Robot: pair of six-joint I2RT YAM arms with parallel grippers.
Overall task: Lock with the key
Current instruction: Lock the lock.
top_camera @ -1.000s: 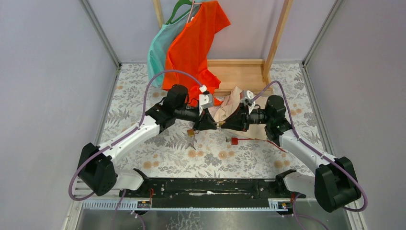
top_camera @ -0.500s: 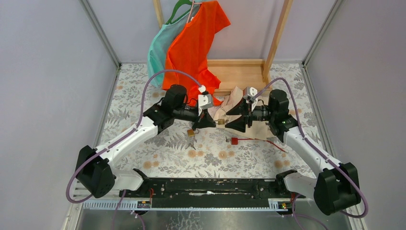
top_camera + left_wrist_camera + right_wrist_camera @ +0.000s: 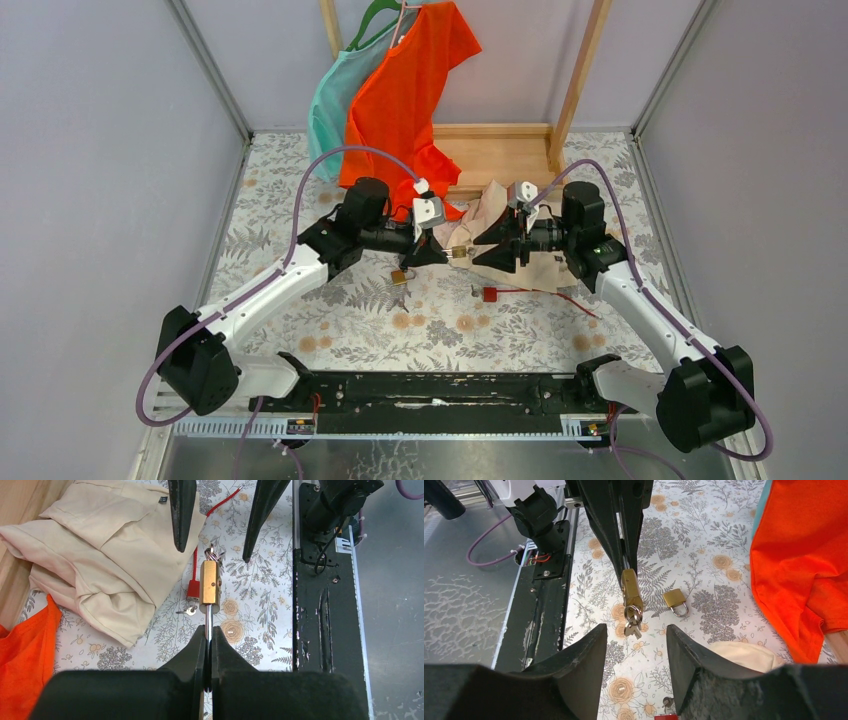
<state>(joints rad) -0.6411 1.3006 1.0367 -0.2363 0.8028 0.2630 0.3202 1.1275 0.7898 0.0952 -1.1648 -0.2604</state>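
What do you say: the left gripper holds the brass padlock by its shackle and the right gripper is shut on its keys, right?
Wrong on one point: the right gripper is open and clear of the keys, as the right wrist view shows. The left gripper does hold the brass padlock by its shackle.

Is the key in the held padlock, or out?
In: the key and its ring stick out from the padlock, opposite the shut left tool.
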